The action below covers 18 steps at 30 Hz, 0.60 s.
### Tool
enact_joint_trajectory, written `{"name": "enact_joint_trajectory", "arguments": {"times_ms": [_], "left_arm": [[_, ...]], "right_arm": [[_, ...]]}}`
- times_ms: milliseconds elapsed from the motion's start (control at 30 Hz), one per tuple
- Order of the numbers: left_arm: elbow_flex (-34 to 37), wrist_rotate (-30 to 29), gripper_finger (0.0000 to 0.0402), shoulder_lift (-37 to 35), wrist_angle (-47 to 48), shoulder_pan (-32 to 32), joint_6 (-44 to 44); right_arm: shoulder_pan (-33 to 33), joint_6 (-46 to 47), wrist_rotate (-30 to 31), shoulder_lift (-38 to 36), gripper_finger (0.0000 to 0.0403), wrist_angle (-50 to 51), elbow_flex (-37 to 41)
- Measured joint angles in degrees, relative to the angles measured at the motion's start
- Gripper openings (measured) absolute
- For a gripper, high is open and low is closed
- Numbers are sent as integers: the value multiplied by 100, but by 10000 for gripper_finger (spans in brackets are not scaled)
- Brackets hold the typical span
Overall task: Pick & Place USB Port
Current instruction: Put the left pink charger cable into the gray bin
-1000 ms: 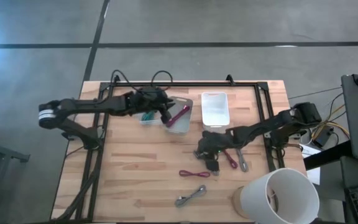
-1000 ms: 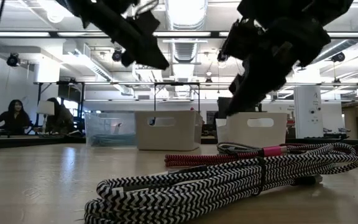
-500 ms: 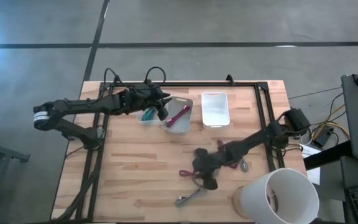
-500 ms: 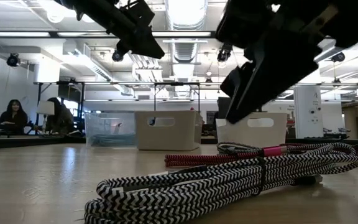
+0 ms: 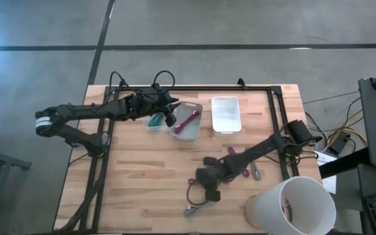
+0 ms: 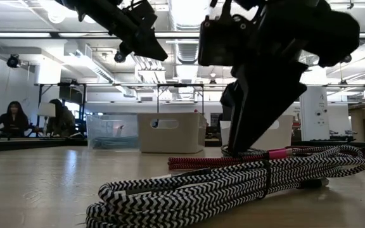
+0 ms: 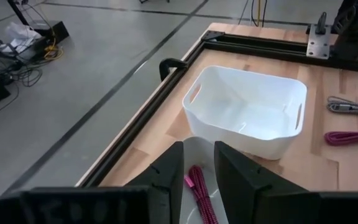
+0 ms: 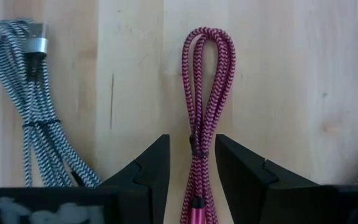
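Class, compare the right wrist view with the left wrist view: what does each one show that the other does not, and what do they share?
Only the right wrist view shows the open right gripper straddling a magenta cable on bare wood. Only the left wrist view shows the empty white bin, the floor and the open left gripper above another magenta cable in a container. Both show the wooden table and a black-and-white cable.

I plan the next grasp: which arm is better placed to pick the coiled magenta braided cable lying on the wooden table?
The right gripper: its open fingers straddle the magenta braided cable. The left gripper hovers over the bins.
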State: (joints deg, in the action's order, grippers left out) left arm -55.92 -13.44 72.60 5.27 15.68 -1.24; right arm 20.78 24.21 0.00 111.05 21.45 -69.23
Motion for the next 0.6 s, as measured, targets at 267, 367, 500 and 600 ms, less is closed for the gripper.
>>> {"name": "enact_joint_trajectory", "arguments": {"times_ms": [267, 367, 500, 600], "left_arm": [[0, 5, 92, 0, 98, 0, -200], [1, 7, 92, 0, 168, 0, -207], [9, 5, 92, 0, 340, 0, -207], [80, 7, 92, 0, 393, 0, -207]], "right_arm": [[0, 204, -24, 224, 124, 199, -44], [-2, 101, -18, 280, 115, 201, -37], [-4, -109, -13, 268, 87, 219, -32], [-11, -176, -1, 216, 53, 232, -20]]}}
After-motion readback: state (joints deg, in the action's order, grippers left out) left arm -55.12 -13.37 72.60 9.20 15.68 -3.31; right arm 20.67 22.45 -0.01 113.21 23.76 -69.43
